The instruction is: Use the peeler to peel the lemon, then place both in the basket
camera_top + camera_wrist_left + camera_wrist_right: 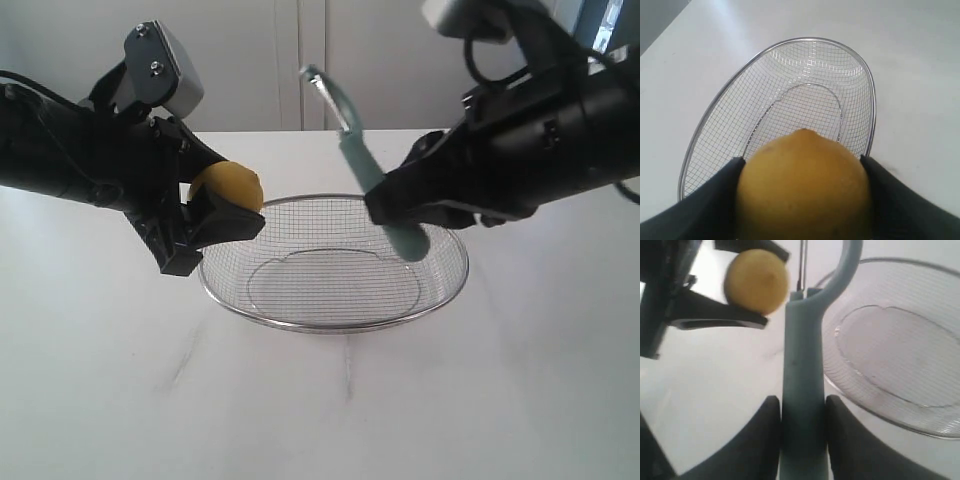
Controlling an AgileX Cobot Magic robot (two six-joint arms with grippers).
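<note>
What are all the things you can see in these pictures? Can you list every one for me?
lemon: one, yellow, held up in the air just outside the basket's left edge
peeler: one, pale teal-green with a metal blade, held tilted with its head up and its handle end above the basket
basket: one, silver wire mesh, sitting on the middle of the table with nothing in it
table: one, white, under everything
left gripper: one, black, closed around the lemon
right gripper: one, black, closed around the peeler's handle
</note>
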